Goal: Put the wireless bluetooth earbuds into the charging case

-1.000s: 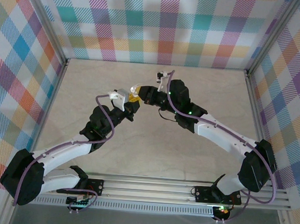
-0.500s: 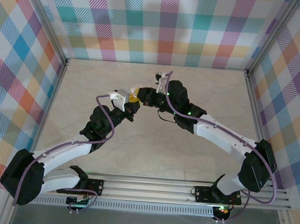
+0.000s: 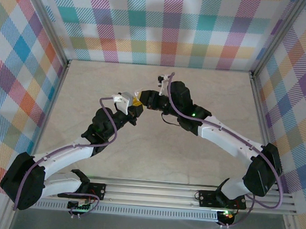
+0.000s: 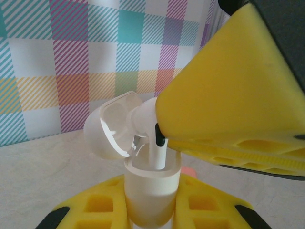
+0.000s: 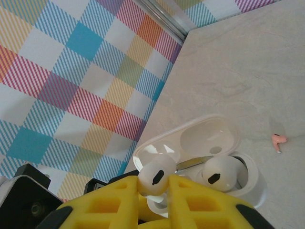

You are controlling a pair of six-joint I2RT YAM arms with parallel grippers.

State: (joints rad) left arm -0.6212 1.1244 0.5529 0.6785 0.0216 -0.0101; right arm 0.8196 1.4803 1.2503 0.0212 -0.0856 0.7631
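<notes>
My left gripper [image 4: 152,202] is shut on the body of the white charging case [image 4: 151,188], holding it upright with its lid [image 4: 107,126] hinged open. My right gripper [image 5: 155,190] comes from above, opening around a white earbud [image 5: 155,177] whose stem [image 4: 160,153] reaches down into the case mouth. A second white earbud [image 5: 220,174] sits in the case beside it. A pinkish-orange earbud [image 5: 279,140] lies on the table beyond. In the top view both grippers meet mid-table, left [image 3: 133,104] and right [image 3: 143,96].
The beige table [image 3: 208,92] is ringed by plaid walls with a metal frame [image 3: 60,80]. The arms' bases are bolted to the rail [image 3: 152,191] at the near edge.
The left wrist has stayed in place beside the right gripper. The two grippers stay together over the middle of the table.
</notes>
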